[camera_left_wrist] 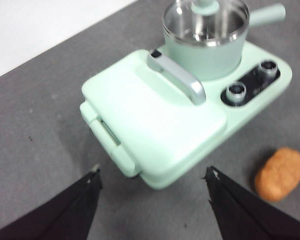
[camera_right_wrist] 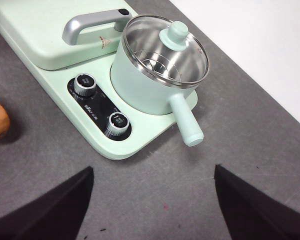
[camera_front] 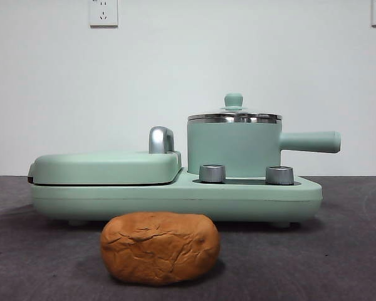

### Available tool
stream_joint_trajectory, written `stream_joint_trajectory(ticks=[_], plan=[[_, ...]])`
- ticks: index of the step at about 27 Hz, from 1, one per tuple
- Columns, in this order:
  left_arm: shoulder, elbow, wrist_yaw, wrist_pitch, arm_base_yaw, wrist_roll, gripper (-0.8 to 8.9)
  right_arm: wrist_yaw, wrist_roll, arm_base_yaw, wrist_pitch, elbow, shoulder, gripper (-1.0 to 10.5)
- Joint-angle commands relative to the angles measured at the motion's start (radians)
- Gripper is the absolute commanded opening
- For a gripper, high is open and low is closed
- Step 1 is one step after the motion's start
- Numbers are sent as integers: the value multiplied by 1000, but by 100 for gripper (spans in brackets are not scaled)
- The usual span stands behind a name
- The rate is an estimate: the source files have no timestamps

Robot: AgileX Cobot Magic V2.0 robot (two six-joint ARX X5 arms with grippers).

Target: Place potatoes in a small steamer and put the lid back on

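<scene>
Nothing is done yet. On the desk (camera_front: 351, 251), the small steamer (camera_front: 233, 149) sits on its mint cooker base with the lid (camera_right_wrist: 166, 50) on; the potato (camera_front: 160, 247) lies in front, untouched. The left gripper (camera_left_wrist: 152, 176) and right gripper (camera_right_wrist: 152, 172) hover spread apart, empty.

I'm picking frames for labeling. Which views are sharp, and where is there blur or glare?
Front view: sharp, even light, soft shadow under the potato. Left wrist view: soft and washed out; the griddle cover loses detail. Right wrist view: crisp, with reflections inside the steamer under the glass lid.
</scene>
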Motion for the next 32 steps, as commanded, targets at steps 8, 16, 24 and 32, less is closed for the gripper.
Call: stream_joint_trajectory(ticks=[8, 16, 24, 32], plan=[[195, 24, 24, 227, -100, -135, 339, 3, 145, 5, 55, 15, 3, 380], [455, 24, 23, 556, -238, -141, 338, 3, 174, 5, 57, 15, 3, 380], [709, 24, 15, 980, -337, -233, 338, 3, 174, 5, 57, 15, 3, 380], [928, 89, -29, 1181, -377, -301, 333, 3, 177, 5, 57, 15, 3, 380]])
